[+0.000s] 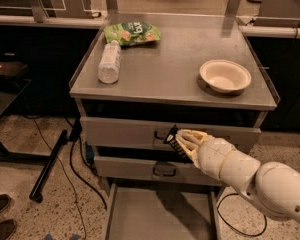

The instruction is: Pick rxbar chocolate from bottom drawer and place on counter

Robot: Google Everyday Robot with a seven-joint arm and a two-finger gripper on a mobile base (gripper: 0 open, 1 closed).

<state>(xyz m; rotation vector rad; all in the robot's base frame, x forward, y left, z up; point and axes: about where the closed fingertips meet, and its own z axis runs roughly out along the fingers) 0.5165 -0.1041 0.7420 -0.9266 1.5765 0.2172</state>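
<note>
My cream multi-fingered gripper (181,143), centre frame, has its fingers (186,136) clamped on the one black-wrapped rxbar chocolate (171,135), before three grey metal drawers (120,132), the bottom drawer (140,216) open. The brushed-steel counter (170,59) holds one clear bottle (109,61), one green bag (132,33) and one white bowl (225,75).

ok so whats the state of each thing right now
gripper: shut on rxbar chocolate, in front of top drawer
bottom drawer: open
top drawer: shut
middle drawer: shut
bottle: on its side on counter
bowl: upright on counter
green snack bag: lying flat
</note>
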